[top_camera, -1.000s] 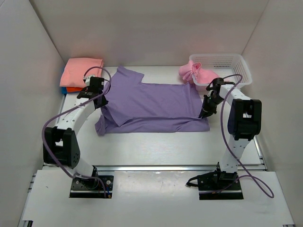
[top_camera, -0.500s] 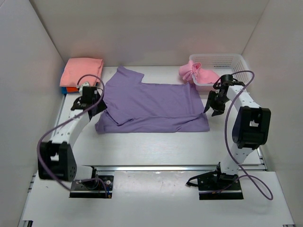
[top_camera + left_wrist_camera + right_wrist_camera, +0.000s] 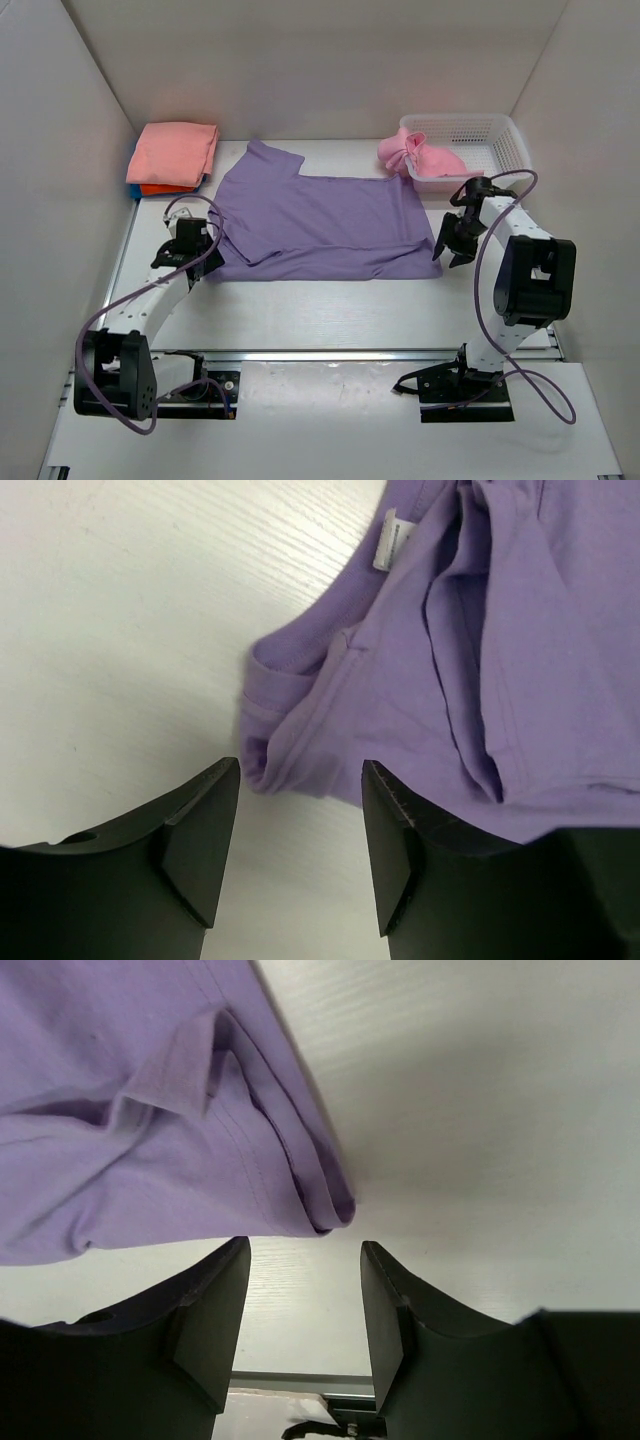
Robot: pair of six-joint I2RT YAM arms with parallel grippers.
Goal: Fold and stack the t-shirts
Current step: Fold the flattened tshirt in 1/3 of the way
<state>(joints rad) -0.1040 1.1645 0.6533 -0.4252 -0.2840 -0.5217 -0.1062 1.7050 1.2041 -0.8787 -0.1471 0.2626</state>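
Your lavender tee (image 3: 320,225) lies flat mid-table, doubled over on its left side. Its left corner sits just ahead of the left gripper (image 3: 295,845) and its right hem corner just ahead of the right gripper (image 3: 300,1310). Both sets of jaws stand apart, holding nothing. Bare table (image 3: 330,310) runs along the tee's near edge. Its white tag (image 3: 388,542) is unreadable. The salmon-pink tee (image 3: 175,152) tops the far-left stack.

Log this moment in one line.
purple tee: partly folded on table | left gripper: open, at its near-left corner | right gripper: open, at its near-right corner | pink tee: in basket
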